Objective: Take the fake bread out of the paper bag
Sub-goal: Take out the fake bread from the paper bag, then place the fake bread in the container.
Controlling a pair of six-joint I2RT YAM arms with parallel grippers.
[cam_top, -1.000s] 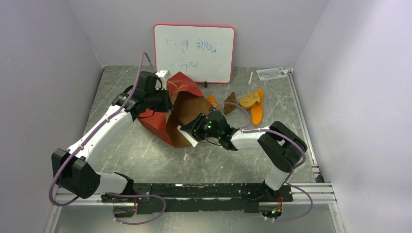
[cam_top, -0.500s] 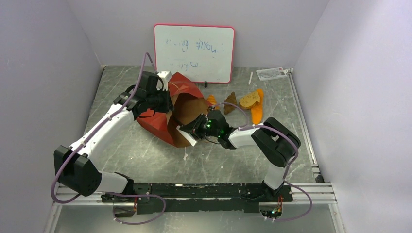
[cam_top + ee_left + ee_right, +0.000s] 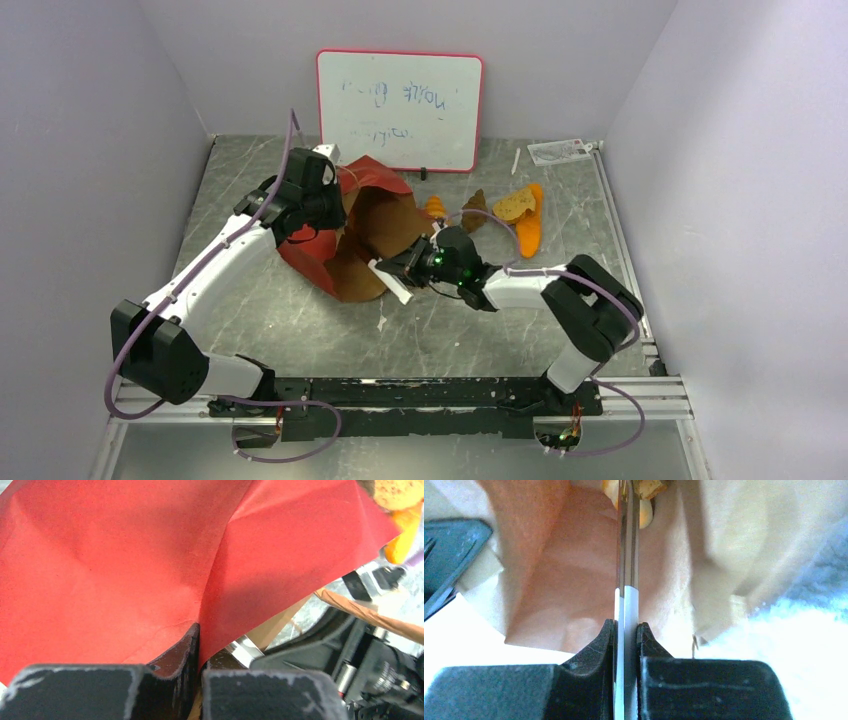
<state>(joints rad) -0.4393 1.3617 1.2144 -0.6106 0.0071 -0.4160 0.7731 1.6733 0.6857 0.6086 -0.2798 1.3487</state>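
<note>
My left gripper (image 3: 199, 630) is pressed together on a fold of the red paper at the bag's mouth edge. The bag lies on its side, mouth toward my right gripper (image 3: 626, 627). That one is clamped on a pair of metal tongs with white handles, which reach ahead of the fingers toward the bag's brown inside. At the tongs' far end sits a tan bit (image 3: 650, 487); I cannot tell what it is. Behind my right gripper, outside the bag, lie the orange croissant (image 3: 435, 207), dark brown piece (image 3: 473, 211), tan slice (image 3: 513, 206) and long orange loaf (image 3: 530, 232).
</note>
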